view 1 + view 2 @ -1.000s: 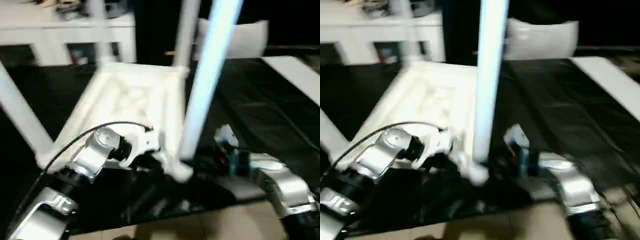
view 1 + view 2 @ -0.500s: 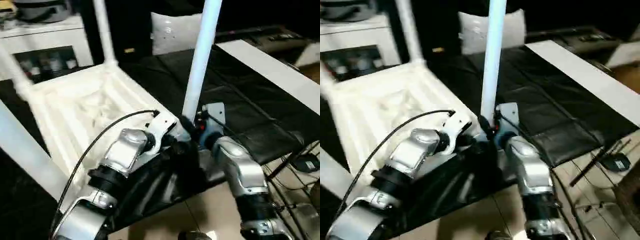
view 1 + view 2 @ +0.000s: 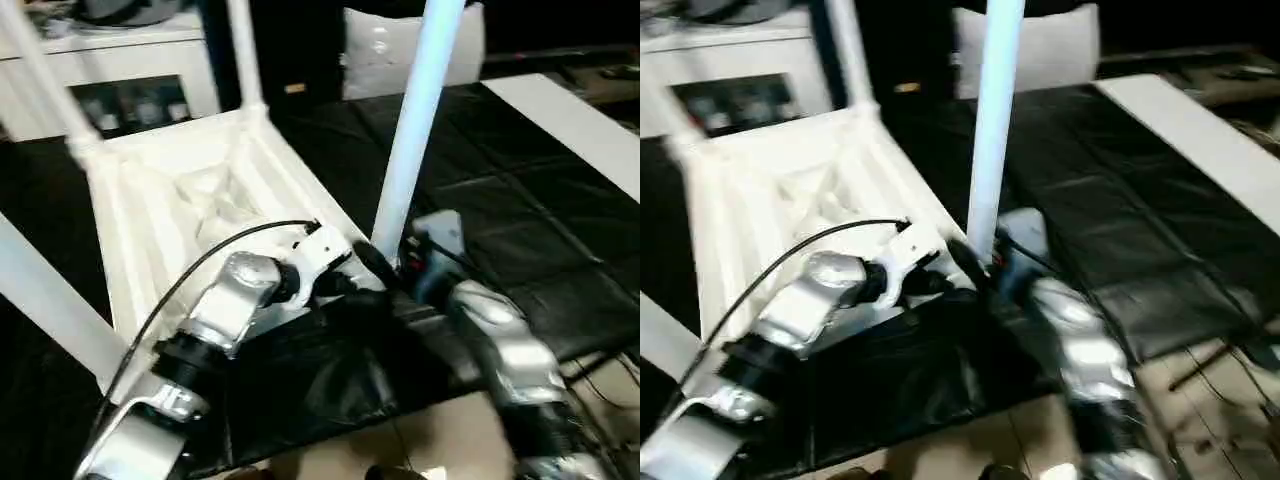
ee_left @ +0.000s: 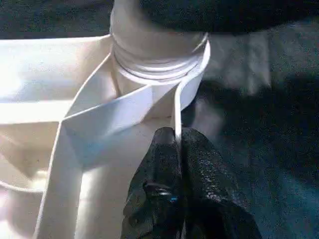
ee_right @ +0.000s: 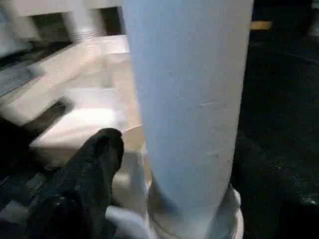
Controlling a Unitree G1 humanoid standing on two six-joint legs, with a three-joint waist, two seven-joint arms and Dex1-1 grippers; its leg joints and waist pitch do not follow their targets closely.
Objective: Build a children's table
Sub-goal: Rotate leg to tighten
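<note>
1 tabletop [image 3: 190, 210] upside down on black-covered table [image 3: 520, 230], ribbed underside up. 4 legs seen in head views: near-right leg [image 3: 415, 120] upright in corner socket [image 4: 164, 74]; far leg [image 3: 243, 50] at 12 o'clock; far-left leg [image 3: 40, 70] at 10; near-left leg [image 3: 45, 300] at 8. Left wrist view shows what head views don't: left gripper [image 4: 177, 144] jaws clenched on thin tabletop rim just beside socket. Right gripper [image 5: 99, 149] next to near-right leg base; only 1 finger visible, jaws partly open. White cabinet [image 3: 120, 60] behind, 11 o'clock.
</note>
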